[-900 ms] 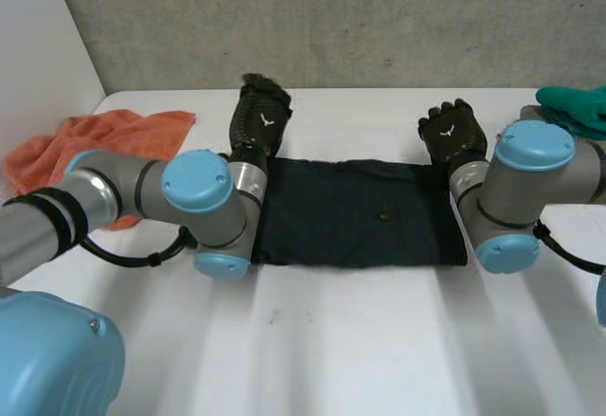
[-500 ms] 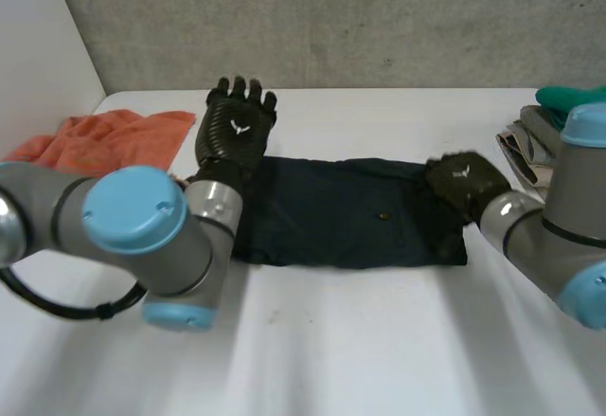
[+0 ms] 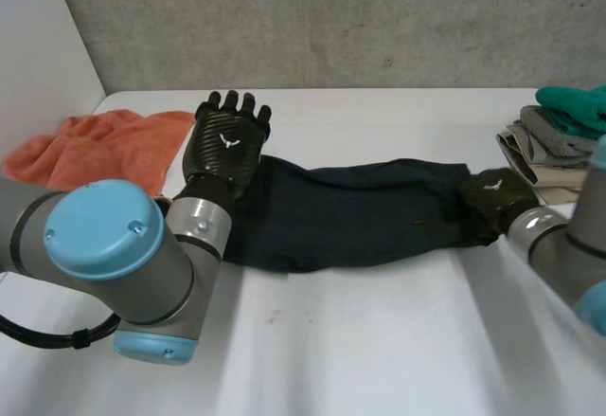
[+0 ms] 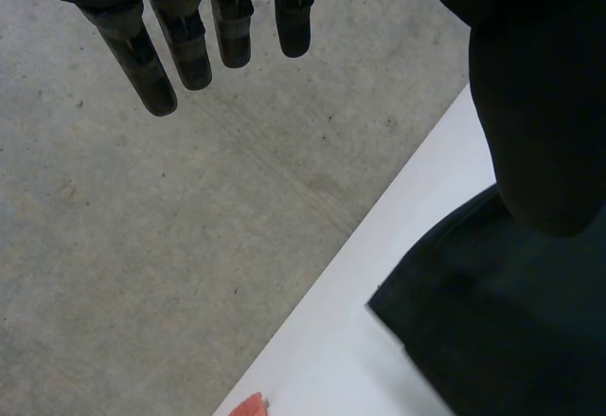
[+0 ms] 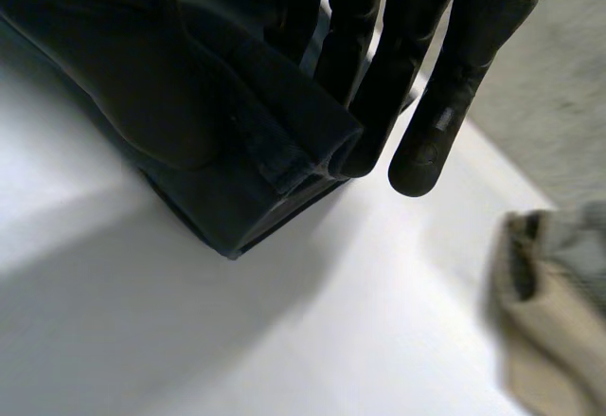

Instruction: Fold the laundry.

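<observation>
- Tabletop (image 3: 379, 340): white, smooth and matte, backed by a rough grey concrete wall (image 3: 331, 18).
- Dark garment (image 3: 350, 212): navy-black woven cloth folded into a long, narrow band. It lies across the middle of the tabletop from one hand to the other. The surface is softly creased, the near edge bows slightly, and one small brownish speck sits toward its right end.
- Left hand (image 3: 225, 146): black with a carbon-weave back, standing over the garment's left end. The fingers (image 4: 156, 65) are straight, spread and holding nothing, and they reach past the cloth's far edge toward the wall. In the left wrist view a squared corner of the garment lies flat on the tabletop under the thumb side. Whether the palm touches the cloth cannot be told.
- Right hand (image 3: 492, 196): at the garment's right end. In the right wrist view the thumb lies on one face of the cloth and the straight fingers (image 5: 374, 65) on the other, pinching the end between them. Stacked layers with a stitched hem show at the cut end, and the outermost finger runs past the cloth's corner.
- Orange towel (image 3: 104, 146): nubby terry cloth, loosely rumpled at the far left of the tabletop, just beside the left hand.
- Stack of folded cloths (image 3: 559, 132): at the far right, near the right hand, with teal on top and grey and beige beneath, in flat layers with rounded folds.
</observation>
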`<state>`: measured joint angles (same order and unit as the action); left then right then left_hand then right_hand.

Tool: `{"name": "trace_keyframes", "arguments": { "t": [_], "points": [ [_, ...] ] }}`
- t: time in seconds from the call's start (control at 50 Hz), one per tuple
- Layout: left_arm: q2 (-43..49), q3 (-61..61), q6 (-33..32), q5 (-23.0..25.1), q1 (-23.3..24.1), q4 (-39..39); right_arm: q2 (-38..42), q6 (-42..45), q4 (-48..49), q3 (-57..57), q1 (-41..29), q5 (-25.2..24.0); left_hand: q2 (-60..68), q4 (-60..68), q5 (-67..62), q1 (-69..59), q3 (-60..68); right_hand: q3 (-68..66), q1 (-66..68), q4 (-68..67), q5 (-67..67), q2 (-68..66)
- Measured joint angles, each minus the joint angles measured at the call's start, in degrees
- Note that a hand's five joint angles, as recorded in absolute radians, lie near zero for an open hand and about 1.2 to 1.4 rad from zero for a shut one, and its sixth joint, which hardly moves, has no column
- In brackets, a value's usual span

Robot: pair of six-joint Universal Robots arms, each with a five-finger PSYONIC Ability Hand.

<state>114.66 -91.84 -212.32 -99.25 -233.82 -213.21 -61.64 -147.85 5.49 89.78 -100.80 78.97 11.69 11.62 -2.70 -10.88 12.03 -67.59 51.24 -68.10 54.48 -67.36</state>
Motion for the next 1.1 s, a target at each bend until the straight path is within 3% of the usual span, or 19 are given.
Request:
{"name": "trace_keyframes", "arguments": {
  "t": [0.1, 0.24, 0.36, 0.46, 0.54, 0.62, 0.66, 0.68, 0.72, 0.74, 0.82, 0.98, 1.1],
  "points": [
    [-2.11, -0.75, 0.85, -0.04, -0.13, 1.71, -6.45, 8.76, -1.16, 3.38, 3.56, 0.40, 0.00, 0.00, 0.00, 0.00, 0.00, -0.05, 0.81, 0.00, 0.89, 0.00],
    [-4.01, -1.90, 3.26, -0.06, -0.52, 3.52, -8.06, 20.63, -0.92, 3.22, 4.54, 0.76, 0.00, 0.00, 0.00, 0.00, 0.00, -0.10, 2.33, 0.00, 0.95, 0.00],
    [-5.13, -2.54, 5.95, -0.07, -1.21, 5.75, -7.84, 28.33, 2.07, -1.56, -3.91, -1.37, 0.00, 0.00, 0.00, 0.00, 0.00, -0.10, 2.33, 0.00, 0.95, 0.00],
    [-5.69, -2.61, 7.19, -0.15, -1.57, 6.68, -4.87, 29.14, 5.66, -5.17, -12.30, -8.44, 0.00, 0.00, 0.00, 0.00, 0.00, -0.72, 4.49, -0.16, 0.95, 0.00],
    [-6.31, -2.54, 8.10, -0.53, -2.56, 7.00, 3.39, 28.77, 9.71, -10.05, -21.71, -21.57, 0.00, 0.00, 0.00, 0.00, 0.00, -0.82, 4.49, -0.19, 1.46, 0.00],
    [-6.53, -2.36, 8.30, -0.94, -3.57, 7.00, 8.54, 28.09, 10.79, -13.40, -25.71, -26.52, 0.00, 0.00, 0.00, 0.00, 0.00, 0.11, 3.95, 0.75, 1.15, 0.59],
    [-6.58, -2.14, 8.31, -1.12, -4.16, 6.98, 10.54, 26.90, 10.97, -14.85, -27.08, -27.54, 0.00, 0.00, 0.00, 0.00, 0.00, 21.72, -13.72, 22.09, -18.10, 23.16],
    [-6.59, -2.05, 8.31, -1.17, -4.33, 6.98, 10.91, 26.40, 10.98, -15.13, -27.32, -27.58, 0.00, 0.00, 0.00, 0.00, 0.00, 21.72, -13.72, 22.09, -18.10, 23.16],
    [-6.57, -1.56, 8.30, -1.33, -5.07, 6.94, 11.65, 22.54, 10.93, -15.94, -27.83, -26.54, 0.00, 0.00, 0.00, 0.00, 0.00, 45.69, -34.76, 46.00, -41.73, 47.13],
    [-6.56, -1.31, 8.29, -1.35, -5.27, 6.92, 11.44, 20.44, 10.88, -16.04, -27.80, -25.77, 0.00, 0.00, 0.00, 0.00, 0.00, 52.67, -38.76, 52.88, -48.53, 52.27],
    [-6.46, 0.31, 8.25, -1.39, -5.78, 6.89, 8.49, 8.64, 10.71, -16.06, -27.11, -20.74, -0.05, -0.03, 0.01, 0.00, -0.10, 55.54, -39.65, 54.70, -50.74, 53.61],
    [-2.20, 8.78, 8.52, -0.57, -2.98, 8.18, -0.64, -20.45, 2.83, -16.81, -20.55, -4.36, -0.09, -0.03, 0.09, 0.00, -0.11, 55.54, -39.65, 54.70, -50.74, 54.73],
    [6.15, 16.62, 9.22, 1.52, 0.57, 15.02, 3.58, -23.11, -6.75, -22.74, -17.78, -1.68, -0.10, -0.03, 0.09, 0.00, -0.11, 55.54, -39.65, 54.70, -50.74, 54.73]
  ]
}}
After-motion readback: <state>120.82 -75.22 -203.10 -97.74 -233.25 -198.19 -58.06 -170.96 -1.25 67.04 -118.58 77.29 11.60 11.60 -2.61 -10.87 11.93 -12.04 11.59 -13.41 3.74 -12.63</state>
